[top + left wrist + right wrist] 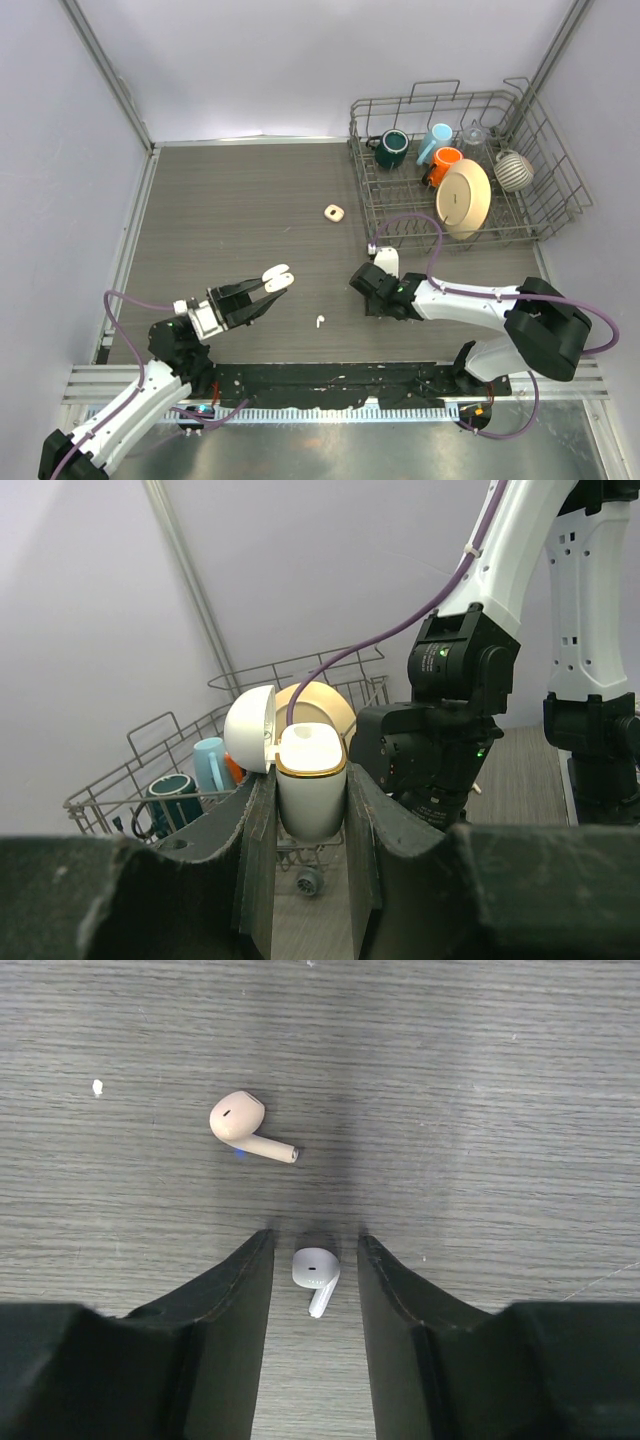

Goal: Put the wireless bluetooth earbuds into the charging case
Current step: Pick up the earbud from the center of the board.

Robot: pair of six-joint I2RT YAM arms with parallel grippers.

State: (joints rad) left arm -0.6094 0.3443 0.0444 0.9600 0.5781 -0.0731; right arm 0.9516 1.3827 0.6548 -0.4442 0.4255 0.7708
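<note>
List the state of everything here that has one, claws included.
left claw: shut on the charging case.
charging case: upright in that grip, lid open.
right claw: open, pointing down at the table.
white earbud: between the right claw's fingers, touching neither.
beige earbud: loose on the table, ahead of the right claw.
second case: on the table, lid shut.
</note>
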